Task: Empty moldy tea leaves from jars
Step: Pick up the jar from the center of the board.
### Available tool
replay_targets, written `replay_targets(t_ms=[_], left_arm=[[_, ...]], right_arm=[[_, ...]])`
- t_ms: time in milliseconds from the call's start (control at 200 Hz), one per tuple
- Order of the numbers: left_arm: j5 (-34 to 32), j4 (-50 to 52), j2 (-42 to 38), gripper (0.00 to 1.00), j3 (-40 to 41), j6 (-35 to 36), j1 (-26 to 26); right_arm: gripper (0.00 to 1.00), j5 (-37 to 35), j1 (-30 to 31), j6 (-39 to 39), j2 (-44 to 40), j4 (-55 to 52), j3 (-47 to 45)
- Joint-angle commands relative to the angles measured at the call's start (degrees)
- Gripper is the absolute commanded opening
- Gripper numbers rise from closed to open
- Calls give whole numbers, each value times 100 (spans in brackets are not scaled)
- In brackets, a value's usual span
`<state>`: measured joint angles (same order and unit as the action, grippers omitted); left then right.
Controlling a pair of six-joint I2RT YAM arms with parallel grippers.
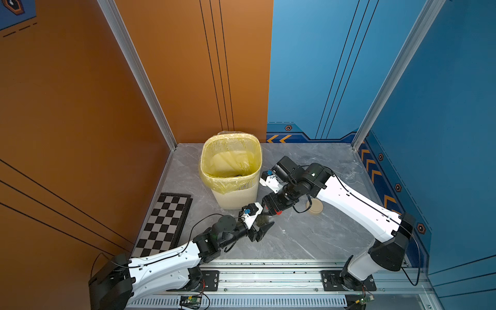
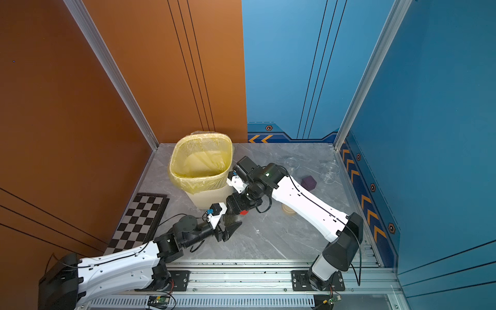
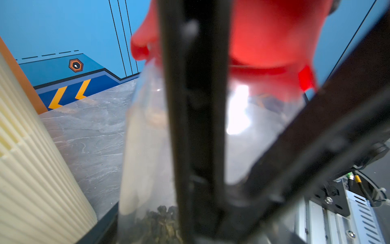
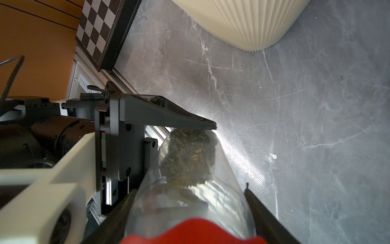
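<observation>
The right hand (image 4: 191, 188) was clamped on the lid end of the red-lidded jar (image 4: 223, 190), held roughly upright just in front of the bin (image 1: 236, 196) mid-bench (image 1: 308, 236), tea leaves (image 4: 190, 156) bunched at its base, where the left hand (image 1: 261, 225) straddled it, grip kinda unclear.

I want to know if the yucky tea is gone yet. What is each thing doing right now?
red-lidded jar: lid on, held roughly upright, tea leaves inside.
right gripper: shut on the red-lidded jar by its lid.
left gripper: around the jar's base, grip unclear.
bin: upright, open, yellow bag in.
two clear jars: no lids, look empty.
beige lid: lying loose.
</observation>
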<state>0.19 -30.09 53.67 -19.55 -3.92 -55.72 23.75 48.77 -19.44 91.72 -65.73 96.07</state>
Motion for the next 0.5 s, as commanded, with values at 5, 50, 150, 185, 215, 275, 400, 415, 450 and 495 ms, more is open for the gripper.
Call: replay_targets(t_ms=[5,50,150,185,215,275,400,415,450,495], left_arm=[[-98,-129,-118,62,56,25,147],[-98,-129,-130,61,49,47,151],[-73,-122,-159,58,55,91,157],[-64,-126,-171,57,57,108,167],[-48,-125,-181,57,57,119,167],[-36,-120,-188,57,58,135,171],[-19,-125,-221,59,64,163,190],[-19,-126,-224,59,70,164,191],[-19,-128,-225,59,62,164,197],[-17,-128,-239,59,68,166,202]], right_arm=[[46,139,67,-43,87,-257,-18],[45,155,63,-42,87,-260,-27],[46,207,69,-67,99,-264,-19],[47,224,66,-75,96,-273,-18],[49,242,62,-77,96,-273,-15],[52,311,68,-77,99,-282,-28],[63,439,38,-52,116,-290,-53],[65,452,41,-51,118,-293,-58],[68,464,36,-52,118,-291,-44],[72,464,47,-64,116,-291,-29]])
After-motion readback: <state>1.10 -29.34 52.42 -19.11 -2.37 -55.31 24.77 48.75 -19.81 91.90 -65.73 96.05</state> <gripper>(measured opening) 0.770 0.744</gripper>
